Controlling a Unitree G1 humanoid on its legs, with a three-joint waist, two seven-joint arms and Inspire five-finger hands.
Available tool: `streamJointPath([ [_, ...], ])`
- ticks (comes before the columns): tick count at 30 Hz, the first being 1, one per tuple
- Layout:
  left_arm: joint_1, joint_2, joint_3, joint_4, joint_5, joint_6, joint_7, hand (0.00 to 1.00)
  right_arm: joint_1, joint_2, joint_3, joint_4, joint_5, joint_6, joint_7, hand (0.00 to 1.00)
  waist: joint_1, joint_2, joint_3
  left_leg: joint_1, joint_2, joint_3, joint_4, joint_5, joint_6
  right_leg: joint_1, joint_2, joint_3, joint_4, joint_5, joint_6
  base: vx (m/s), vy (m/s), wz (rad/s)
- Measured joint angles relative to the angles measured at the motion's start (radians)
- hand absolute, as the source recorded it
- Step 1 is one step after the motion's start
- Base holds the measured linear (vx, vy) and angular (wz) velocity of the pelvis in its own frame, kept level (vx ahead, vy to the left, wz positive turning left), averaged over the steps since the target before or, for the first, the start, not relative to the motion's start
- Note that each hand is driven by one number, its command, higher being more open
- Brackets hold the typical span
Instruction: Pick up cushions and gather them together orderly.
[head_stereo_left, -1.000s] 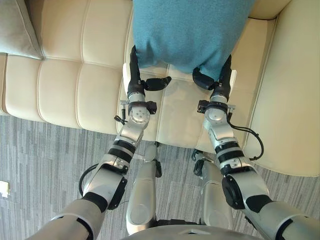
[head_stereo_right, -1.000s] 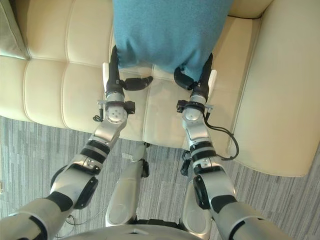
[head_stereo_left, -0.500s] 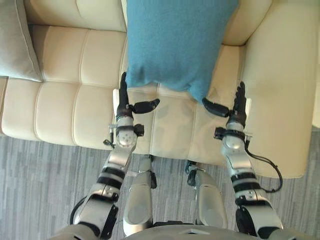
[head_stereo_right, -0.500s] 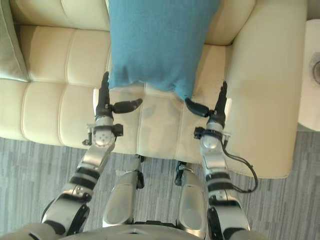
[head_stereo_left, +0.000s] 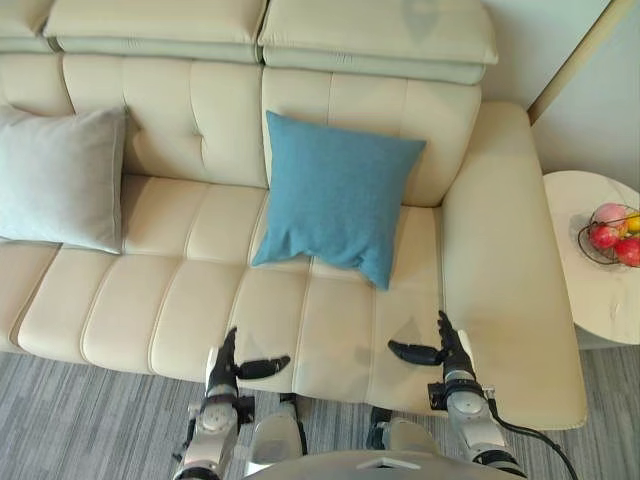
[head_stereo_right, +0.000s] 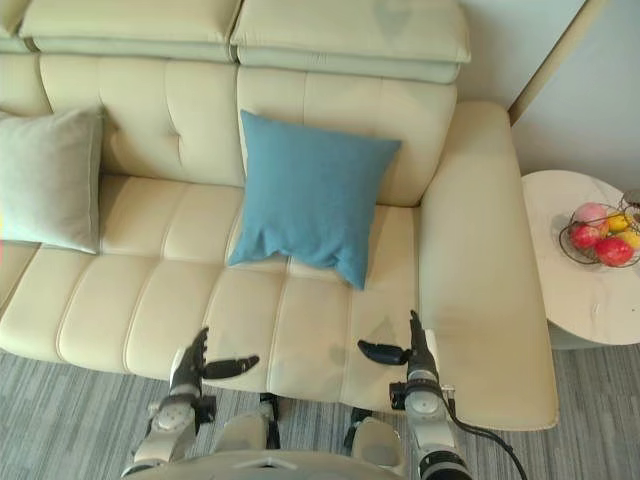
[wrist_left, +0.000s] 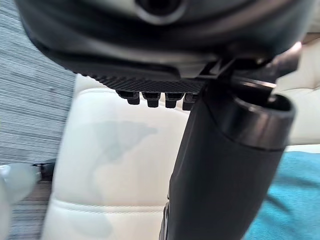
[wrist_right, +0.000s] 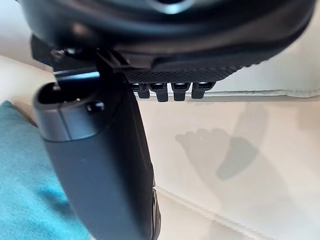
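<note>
A teal cushion (head_stereo_left: 339, 195) leans upright against the backrest of the cream sofa (head_stereo_left: 180, 310), right of its middle. A grey cushion (head_stereo_left: 58, 178) leans against the backrest at the far left, well apart from the teal one. My left hand (head_stereo_left: 228, 366) hovers over the seat's front edge, fingers straight, thumb pointing inward, holding nothing. My right hand (head_stereo_left: 441, 348) mirrors it near the right armrest, also open and empty. A slice of teal cushion (wrist_left: 292, 200) shows past the thumb in the left wrist view, and the teal cushion (wrist_right: 25, 170) again in the right wrist view.
A round white side table (head_stereo_left: 580, 290) stands right of the sofa with a wire bowl of fruit (head_stereo_left: 612, 233) on it. Grey striped floor (head_stereo_left: 80, 420) runs along the sofa's front. The wide seat between the two cushions is bare.
Both hands let go of the teal cushion and drew back to the seat's front edge. The cushion now rests against the backrest. The camera pulled back, showing more of the sofa.
</note>
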Motion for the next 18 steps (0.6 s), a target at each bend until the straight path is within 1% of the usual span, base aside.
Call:
streamJointPath([
  [1, 0.009, -0.001, 0.000, 0.030, 0.016, 0.000, -0.006, 1.00, 0.004, 0.000, 0.005, 0.029, -0.012, 0.000, 0.004, 1.00, 0.000, -0.001, -0.006, 0.008, -0.001, 0.001, 0.000, -0.008, -0.006, 0.012, 0.001, 0.001, -0.008, 0.001, 0.000, 0.00, 0.000, 0.00],
  [3, 0.016, -0.007, 0.017, 0.103, 0.050, 0.004, -0.019, 1.00, 0.017, 0.001, 0.006, 0.111, -0.024, 0.000, 0.014, 1.00, 0.001, -0.005, -0.022, 0.031, -0.005, 0.007, 0.000, -0.018, -0.003, 0.044, 0.000, 0.003, -0.032, 0.005, 0.006, 0.02, 0.010, -0.03],
  [7, 0.013, -0.002, 0.030, 0.153, 0.086, 0.003, -0.018, 1.00, 0.016, 0.001, 0.004, 0.179, -0.025, 0.003, 0.015, 1.00, 0.001, -0.006, -0.028, 0.081, -0.011, 0.046, 0.000, -0.032, 0.002, 0.078, -0.001, 0.039, -0.045, 0.015, 0.007, 0.05, 0.012, -0.24],
  [10, -0.008, -0.002, 0.027, 0.176, 0.092, 0.003, -0.021, 1.00, 0.008, 0.001, -0.003, 0.202, -0.024, 0.005, 0.014, 1.00, -0.001, -0.009, -0.028, 0.098, -0.013, 0.077, 0.000, -0.042, 0.000, 0.078, -0.003, 0.068, -0.048, 0.018, 0.007, 0.05, 0.029, -0.34],
  [12, -0.016, -0.002, 0.026, 0.184, 0.093, 0.003, -0.022, 1.00, -0.014, 0.001, -0.008, 0.233, -0.021, 0.008, 0.014, 1.00, -0.001, -0.013, -0.027, 0.108, -0.012, 0.108, 0.002, -0.046, 0.001, 0.067, -0.003, 0.101, -0.039, 0.022, 0.009, 0.02, 0.028, -0.48],
  [14, -0.039, -0.001, 0.026, 0.187, 0.110, 0.003, -0.020, 1.00, -0.052, 0.001, -0.015, 0.251, -0.019, 0.016, 0.009, 1.00, -0.001, -0.020, -0.022, 0.099, -0.009, 0.149, 0.006, -0.045, 0.001, 0.016, -0.004, 0.139, -0.001, 0.027, 0.014, -0.03, 0.024, -0.58],
  [15, -0.067, 0.003, 0.026, 0.190, 0.115, 0.003, -0.019, 1.00, -0.067, 0.002, -0.013, 0.250, -0.018, 0.017, 0.005, 1.00, -0.004, -0.027, -0.017, 0.068, -0.003, 0.158, 0.036, -0.053, 0.013, -0.033, -0.009, 0.130, 0.055, 0.031, 0.014, -0.10, 0.012, -0.27],
  [16, -0.088, 0.005, 0.026, 0.190, 0.120, 0.003, -0.018, 1.00, -0.073, 0.002, -0.011, 0.251, -0.018, 0.020, 0.005, 1.00, -0.008, -0.036, -0.007, 0.050, 0.000, 0.157, 0.075, -0.064, 0.025, -0.059, -0.017, 0.114, 0.105, 0.031, 0.014, -0.11, 0.012, -0.09],
  [18, -0.095, 0.005, 0.026, 0.182, 0.125, 0.002, -0.018, 1.00, -0.070, 0.003, -0.011, 0.251, -0.016, 0.027, 0.004, 1.00, -0.011, -0.047, 0.000, 0.051, 0.005, 0.154, 0.116, -0.099, 0.027, -0.051, -0.023, 0.100, 0.127, 0.031, 0.014, -0.11, 0.036, -0.02],
])
